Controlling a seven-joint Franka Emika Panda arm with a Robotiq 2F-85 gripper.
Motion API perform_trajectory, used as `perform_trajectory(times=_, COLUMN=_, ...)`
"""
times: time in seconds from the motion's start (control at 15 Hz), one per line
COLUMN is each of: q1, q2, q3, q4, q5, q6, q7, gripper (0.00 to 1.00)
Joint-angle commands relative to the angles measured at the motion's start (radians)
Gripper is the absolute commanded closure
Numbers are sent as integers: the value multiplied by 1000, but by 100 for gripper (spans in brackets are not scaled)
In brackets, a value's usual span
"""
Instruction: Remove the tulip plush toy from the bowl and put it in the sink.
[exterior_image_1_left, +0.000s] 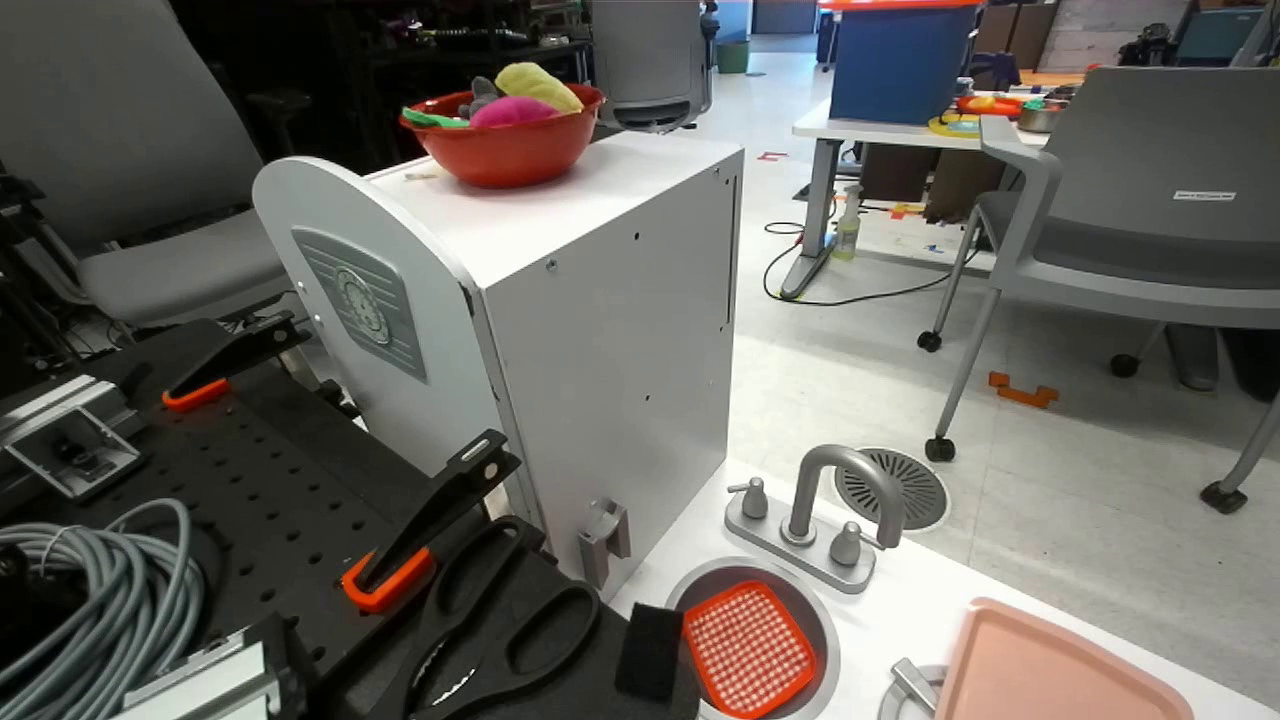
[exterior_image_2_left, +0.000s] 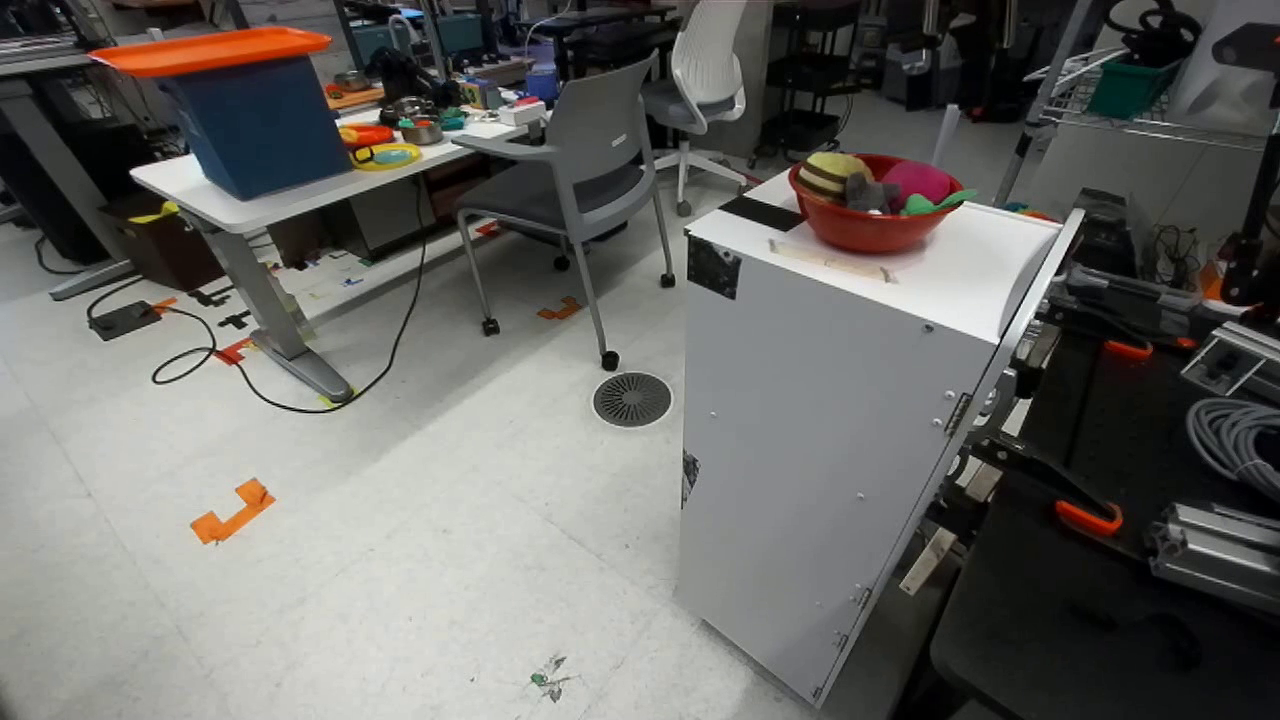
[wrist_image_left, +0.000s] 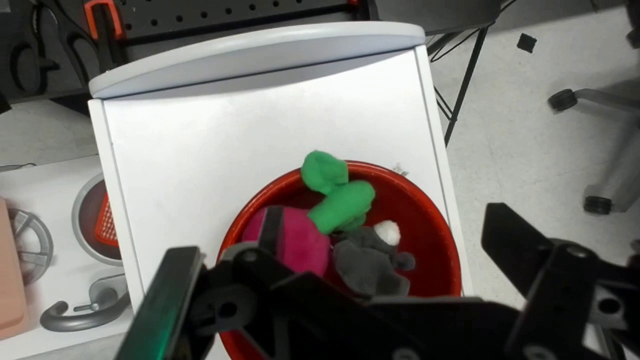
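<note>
Against pale lab floor (exterior_image_1_left: 820, 380), in an exterior view, see one white cabinet (exterior_image_1_left: 620, 260) bearing one red bowl (exterior_image_1_left: 520, 160), with one tulip plush toy (exterior_image_1_left: 515, 111) in it. Lower down, count one round grey sink (exterior_image_1_left: 803, 605), one orange-red grid basket (exterior_image_1_left: 750, 645) inside it, one faucet (exterior_image_1_left: 806, 500), one pink rectangular tray (exterior_image_1_left: 1060, 665); on the black table (exterior_image_1_left: 340, 460), two orange-tipped clamps (exterior_image_1_left: 388, 582).

In an exterior view, count one striped yellow plush (exterior_image_2_left: 828, 178) and one grey plush (exterior_image_2_left: 868, 190) sharing the red bowl; find one green leaf (exterior_image_2_left: 938, 203) over the rim.

In the wrist view, find the tool (wrist_image_left: 340, 229) spread wide above the red bowl, gripping nothing. Cannot make out the striped yellow plush. Expect a light, squashy tulip plush toy, barely slippery, hard to damage. Pinch across the plump pink flower head (wrist_image_left: 307, 245) for the surest hold, or failing that the narrower green stem (wrist_image_left: 345, 206), avoiding the grey plush just beside it.
</note>
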Motion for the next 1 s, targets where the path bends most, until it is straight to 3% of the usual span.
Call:
perform_trajectory(times=0.0, q1=0, q2=10, q3=-4, q4=7, q5=-39, q6=17, q7=5, gripper=0)
perform_trajectory(times=0.33, q1=-9, q2=10, q3=-17, q4=-14, q5=-90, q6=103, q7=-4, gripper=0)
perform_trajectory(times=0.93, q1=-19, q2=107, q3=-8, q4=46, q5=-37, q6=182, q7=-18, gripper=0)
